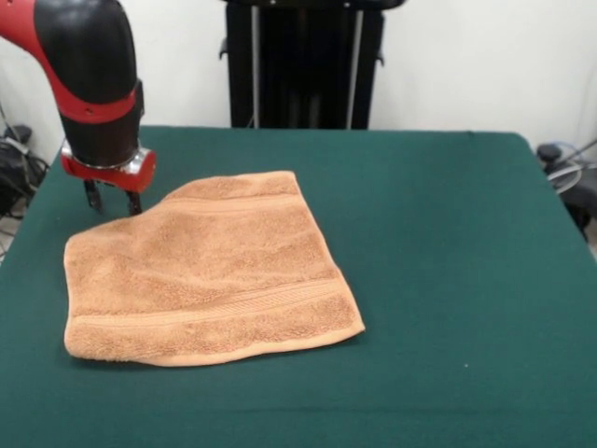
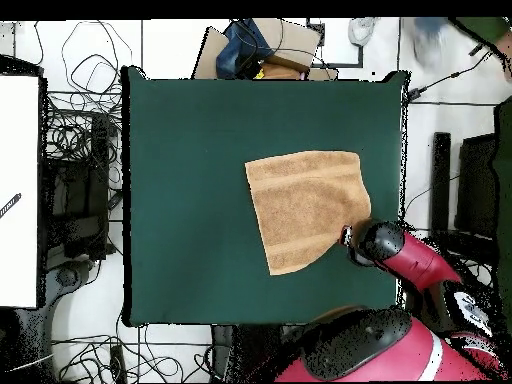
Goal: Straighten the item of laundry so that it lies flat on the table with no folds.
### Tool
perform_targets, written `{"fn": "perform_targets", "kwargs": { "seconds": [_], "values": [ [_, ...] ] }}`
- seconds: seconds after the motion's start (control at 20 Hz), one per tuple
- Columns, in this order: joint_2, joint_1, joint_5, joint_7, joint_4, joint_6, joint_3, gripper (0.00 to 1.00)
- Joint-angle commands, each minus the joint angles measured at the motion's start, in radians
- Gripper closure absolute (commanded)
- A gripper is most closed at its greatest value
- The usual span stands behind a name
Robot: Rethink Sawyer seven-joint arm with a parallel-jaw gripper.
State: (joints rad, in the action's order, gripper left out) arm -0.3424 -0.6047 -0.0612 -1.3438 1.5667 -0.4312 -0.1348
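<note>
On the green surface [image 1: 448, 280] the orange-tan towel [image 1: 205, 280] lies toward the nine o'clock side in the front view, its nearest hem running along the six o'clock edge with a woven band stripe just above it. It spreads mostly flat, with soft ripples, and its outline narrows toward twelve o'clock, where the ten o'clock corner looks cut off or tucked. Just beyond that corner hang the fingers [image 1: 113, 200] of the red and black arm [image 1: 89, 65], two dark tips wide apart and grasping nothing, close to the towel's edge.
</note>
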Motion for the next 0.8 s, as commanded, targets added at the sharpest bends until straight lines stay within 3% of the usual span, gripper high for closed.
{"fn": "perform_targets", "kwargs": {
  "seconds": [0.05,0.8],
  "values": [
    [0.039,0.008,-0.047,-0.084,-0.031,0.095,0.115,0.00],
    [-0.016,0.000,-0.018,-0.123,0.025,0.092,0.115,0.00]
  ]
}}
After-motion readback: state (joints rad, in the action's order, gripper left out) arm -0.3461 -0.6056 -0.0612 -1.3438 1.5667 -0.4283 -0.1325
